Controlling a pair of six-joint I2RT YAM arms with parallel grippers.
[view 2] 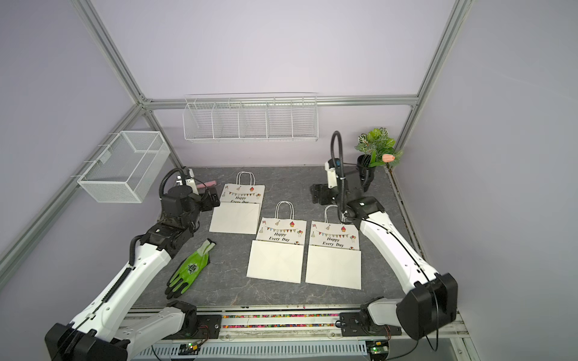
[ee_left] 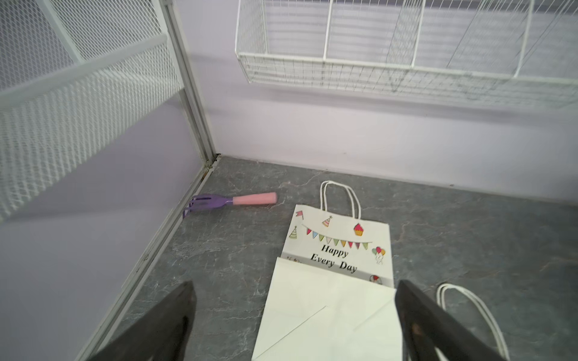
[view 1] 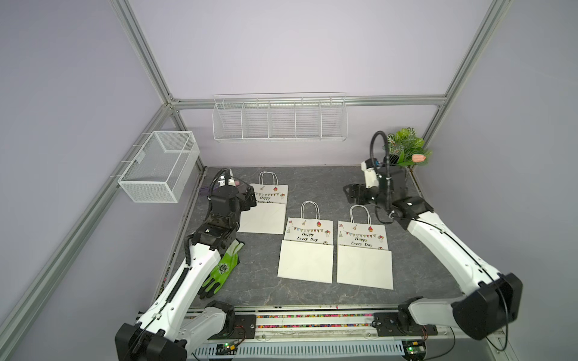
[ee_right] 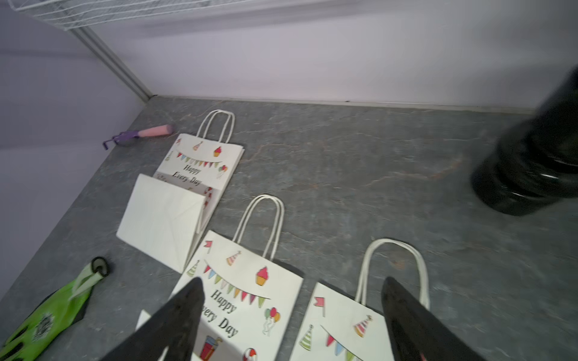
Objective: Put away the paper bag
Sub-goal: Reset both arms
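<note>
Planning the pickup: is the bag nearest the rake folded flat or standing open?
Folded flat: the bag lies on the table, bottom flap folded over its print.

White arms [view 1: 197, 268] — black joints [view 1: 215, 233], ribbed cables [view 1: 388, 178]

Both top views: high at front edge, tilted down toward back wall, wide, whole table [view 1: 316, 184] in frame. Left wrist view: low, close over far-left paper bag [ee_left: 342, 240], facing back-left corner. Right wrist view: low, close, angled across table toward same corner; shares that bag and rake [ee_right: 140, 132] with left wrist view.
</note>
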